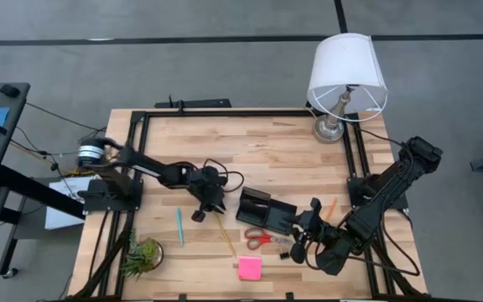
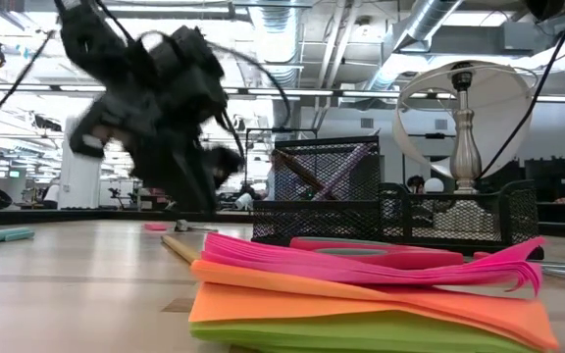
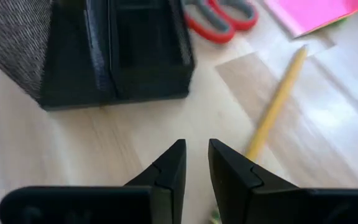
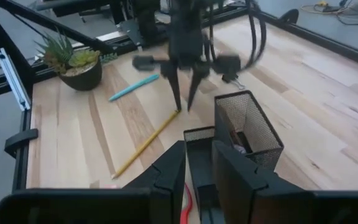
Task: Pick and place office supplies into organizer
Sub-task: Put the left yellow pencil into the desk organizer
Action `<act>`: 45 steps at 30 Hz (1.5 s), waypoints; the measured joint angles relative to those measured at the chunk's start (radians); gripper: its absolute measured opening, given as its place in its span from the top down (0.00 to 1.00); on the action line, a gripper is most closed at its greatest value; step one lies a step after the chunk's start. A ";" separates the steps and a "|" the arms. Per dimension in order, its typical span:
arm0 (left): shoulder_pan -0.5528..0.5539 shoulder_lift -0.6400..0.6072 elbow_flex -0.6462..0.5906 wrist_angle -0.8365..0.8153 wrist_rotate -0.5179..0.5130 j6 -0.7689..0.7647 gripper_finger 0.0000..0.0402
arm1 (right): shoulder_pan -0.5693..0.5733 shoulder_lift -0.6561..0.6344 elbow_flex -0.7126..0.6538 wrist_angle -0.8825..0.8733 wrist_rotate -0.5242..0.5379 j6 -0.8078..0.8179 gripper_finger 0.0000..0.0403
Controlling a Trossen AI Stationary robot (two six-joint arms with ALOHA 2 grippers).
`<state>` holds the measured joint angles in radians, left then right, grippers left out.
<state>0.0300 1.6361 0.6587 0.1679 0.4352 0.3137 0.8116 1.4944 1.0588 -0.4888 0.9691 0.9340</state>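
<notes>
Your yellow pencil [image 1: 223, 232] lies flat on the table between the teal pen [image 1: 179, 226] and the organizer [image 1: 266, 213], running diagonally. Your left gripper [image 1: 198, 216] points down over its far end, fingers slightly apart, holding nothing. Your right gripper [image 1: 298, 244] hangs beside the organizer, slightly parted, empty.

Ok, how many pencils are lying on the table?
2. A yellow pencil lies between the teal pen and the organizer; an orange pencil is right of the organizer, beside the right arm. Others may be hidden under the arms.

This is a big robot lab. Shiny pipes [image 2: 430, 29] run along the open ceiling, the floor [image 1: 225, 50] is grey concrete, and two robot arms are fixed to a wooden table [image 1: 267, 143].
</notes>
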 joint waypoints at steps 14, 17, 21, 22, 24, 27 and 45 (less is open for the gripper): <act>-0.104 -0.327 -0.056 -0.248 -0.157 -0.066 0.79 | 0.000 0.000 0.000 0.000 0.000 0.000 0.82; -0.129 -0.265 -0.075 -0.186 -0.231 -0.065 0.72 | 0.000 0.000 0.000 0.005 0.000 0.001 0.82; -0.143 -0.171 -0.076 -0.177 -0.209 -0.008 0.64 | 0.000 0.000 0.000 0.006 0.000 0.001 0.82; -0.144 -0.150 -0.076 -0.169 -0.203 0.026 0.63 | 0.000 0.000 0.000 0.005 -0.001 0.001 0.82; -0.145 -0.120 -0.076 -0.145 -0.206 0.066 0.61 | 0.000 0.000 0.000 0.005 0.000 0.001 0.82; -0.134 -0.084 -0.076 -0.090 -0.204 0.100 0.61 | 0.000 0.000 0.000 0.008 -0.001 0.001 0.82; -0.102 0.140 -0.066 0.092 -0.013 0.009 0.67 | 0.000 0.000 0.000 0.011 -0.003 0.001 0.82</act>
<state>-0.0722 1.7757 0.5930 0.2602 0.4226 0.3228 0.8120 1.4944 1.0584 -0.4778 0.9657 0.9352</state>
